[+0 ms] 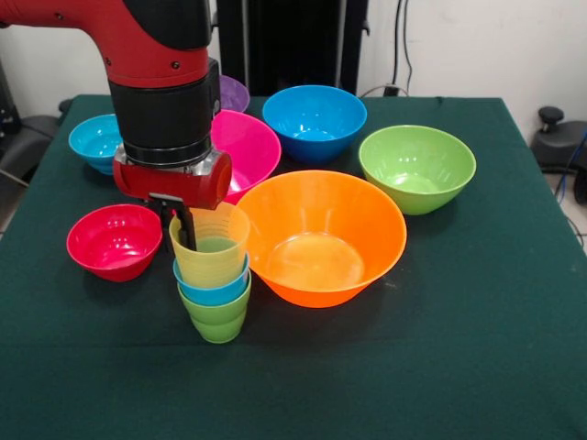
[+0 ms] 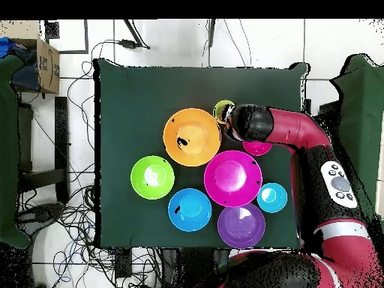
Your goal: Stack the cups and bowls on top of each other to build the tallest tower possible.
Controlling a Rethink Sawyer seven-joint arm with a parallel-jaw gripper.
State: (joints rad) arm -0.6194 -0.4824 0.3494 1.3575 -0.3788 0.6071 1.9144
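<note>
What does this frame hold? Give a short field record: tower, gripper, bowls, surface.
tower: yellow cup topmost, blue cup in the middle, green cup lowest, nested upright
gripper: gripper at the yellow cup's rim, one finger inside; open or shut unclear
bowls: orange bowl, pink bowl, blue bowl, green bowl, red bowl, teal bowl, purple bowl, all loose, unstacked
surface: table with dark green cloth

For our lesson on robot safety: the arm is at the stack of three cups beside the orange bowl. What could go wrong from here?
1. The gripper has one of its jaws inside the yellow cup, the top of the tower. Pulling away sideways could topple the narrow column.
2. The orange bowl sits right beside the tower; a knocked cup may fall into it.
3. The red bowl lies close on the other side, so a wide swing might bump it.
</note>
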